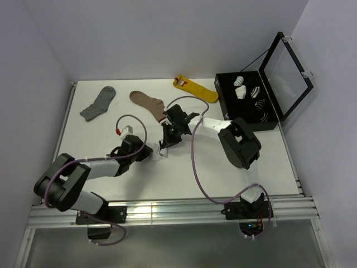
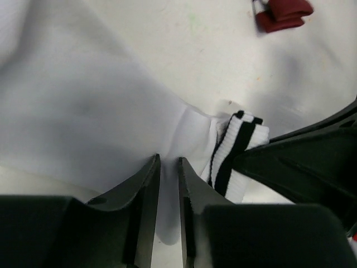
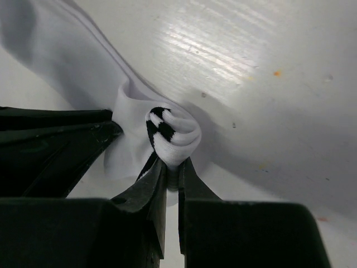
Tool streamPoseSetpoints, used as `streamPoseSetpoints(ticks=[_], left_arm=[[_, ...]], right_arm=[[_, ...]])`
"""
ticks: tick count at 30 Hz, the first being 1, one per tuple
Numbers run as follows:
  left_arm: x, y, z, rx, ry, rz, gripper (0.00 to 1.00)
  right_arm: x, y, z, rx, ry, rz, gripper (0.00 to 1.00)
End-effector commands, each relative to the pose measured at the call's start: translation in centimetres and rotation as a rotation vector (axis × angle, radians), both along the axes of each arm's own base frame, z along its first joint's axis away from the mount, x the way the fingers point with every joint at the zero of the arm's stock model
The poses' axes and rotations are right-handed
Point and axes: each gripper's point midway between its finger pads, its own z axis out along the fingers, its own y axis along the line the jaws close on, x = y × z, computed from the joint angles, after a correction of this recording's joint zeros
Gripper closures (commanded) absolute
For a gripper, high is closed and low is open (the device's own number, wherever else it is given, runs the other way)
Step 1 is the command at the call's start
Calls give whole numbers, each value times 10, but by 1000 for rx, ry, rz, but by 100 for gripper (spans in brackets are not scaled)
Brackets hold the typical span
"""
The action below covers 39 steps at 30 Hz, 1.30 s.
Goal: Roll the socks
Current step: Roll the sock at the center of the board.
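Observation:
The two white socks lie together at the table's middle, mostly hidden under both grippers in the top view. My left gripper is partly open around the plain white fabric. The striped cuff, white with two dark stripes, sits just right of it. My right gripper is shut on the folded striped cuff, with white fabric trailing up to the left. In the top view the left gripper and the right gripper meet over the socks.
A brown sock with a maroon-striped cuff lies just behind the grippers. A grey sock is at the back left, a yellow sock at the back. An open black box at the right holds several rolled socks.

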Motion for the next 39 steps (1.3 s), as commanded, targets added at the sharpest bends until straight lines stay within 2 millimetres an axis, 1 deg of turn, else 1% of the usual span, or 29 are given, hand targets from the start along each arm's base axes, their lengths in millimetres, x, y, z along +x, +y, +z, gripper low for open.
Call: streamPoseSetpoints(ticks=[1, 5, 6, 7, 9, 10, 11, 12, 13, 15, 16, 17, 18, 19, 20, 21, 22, 23, 25, 26, 27, 29, 31, 33, 34, 35, 36, 37, 39], left_arm=[[13, -9, -1, 13, -10, -37, 75], [24, -16, -3, 32, -10, -56, 79], [25, -17, -4, 38, -8, -59, 79], [29, -17, -1, 41, -16, -54, 78], [29, -17, 1, 49, -20, -57, 75], [29, -17, 6, 39, -35, -58, 74], [29, -20, 14, 24, -68, -68, 72], [29, -23, 28, 7, -114, -76, 72], [25, -23, 31, 8, -134, -83, 72], [20, -32, 51, 9, -219, -105, 70], [12, -45, 58, 9, -251, -139, 67], [12, -45, 63, 38, -285, -127, 65], [10, -54, 72, 33, -320, -146, 64], [7, -61, 75, 38, -339, -164, 62], [0, -72, 77, 59, -365, -202, 58], [1, -83, 82, 58, -386, -222, 57], [-4, -92, 82, 78, -401, -259, 55], [-1, -99, 81, 95, -410, -262, 53], [-5, -111, 77, 125, -417, -295, 52], [0, -115, 75, 141, -420, -289, 52], [-1, -119, 74, 153, -421, -296, 50], [4, -125, 73, 184, -423, -292, 50], [6, -126, 67, 228, -415, -287, 50], [9, -132, 66, 256, -416, -281, 50], [9, -132, 62, 282, -406, -283, 50], [11, -136, 60, 300, -403, -282, 49], [11, -137, 59, 317, -400, -279, 40], [11, -135, 54, 351, -390, -274, 37], [11, -141, 50, 372, -384, -283, 37]], right_arm=[[7, -37, 1, -209, -70, -22, 100], [14, -55, 7, -329, -86, -38, 100], [15, -58, 7, -351, -87, -42, 100], [17, -63, 6, -381, -88, -51, 100], [20, -73, 8, -440, -95, -67, 100], [20, -75, 6, -458, -88, -69, 100], [21, -78, 9, -482, -86, -80, 100], [22, -79, 9, -491, -83, -82, 100], [21, -79, 9, -497, -78, -81, 100], [23, -79, 9, -517, -72, -90, 100], [21, -79, 9, -523, -64, -89, 100], [22, -78, 7, -527, -57, -97, 100], [22, -79, 6, -532, -53, -101, 100], [22, -78, 5, -535, -47, -104, 100], [22, -78, 4, -540, -38, -111, 100], [21, -77, 4, -538, -32, -113, 100], [21, -76, 5, -535, -23, -121, 100], [21, -76, 3, -541, -14, -123, 100], [21, -74, 5, -545, -8, -131, 100], [21, -74, 3, -547, -2, -130, 100], [21, -73, 5, -545, -1, -133, 100], [21, -72, 5, -541, 4, -132, 100], [20, -71, 6, -535, 10, -132, 100], [20, -70, 7, -532, 11, -131, 100], [20, -70, 7, -531, 12, -132, 100], [20, -70, 7, -531, 12, -132, 100], [20, -70, 7, -530, 11, -132, 100], [21, -69, 8, -528, 11, -134, 100], [20, -68, 8, -527, 13, -131, 100]])
